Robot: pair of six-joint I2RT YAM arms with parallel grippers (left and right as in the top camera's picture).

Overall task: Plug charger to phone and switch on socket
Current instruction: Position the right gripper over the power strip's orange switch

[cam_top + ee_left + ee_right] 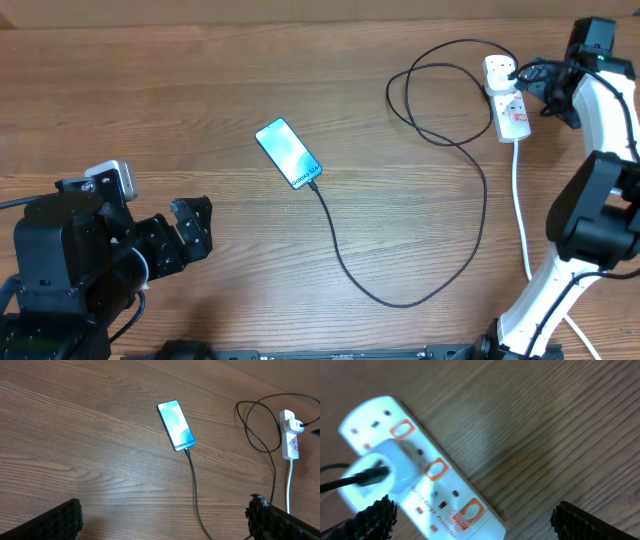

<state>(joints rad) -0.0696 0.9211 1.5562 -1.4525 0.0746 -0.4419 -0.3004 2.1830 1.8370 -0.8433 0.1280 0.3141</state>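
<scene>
The left fingers [57,520] are spread wide and hold nothing, at the lower left of the overhead view, well apart from the phone [288,152]. The right fingers [580,520] are also spread and empty, hanging over the socket [505,100] at upper right.

The phone lies screen up near the middle of the wooden surface [200,110]. The charger [194,480] meets its lettered short edge, runs toward the bottom of the frame, then loops up to the socket. Its white plug [395,465] sits in the socket's second outlet. The socket's white cord [520,200] trails to the lower right.
</scene>
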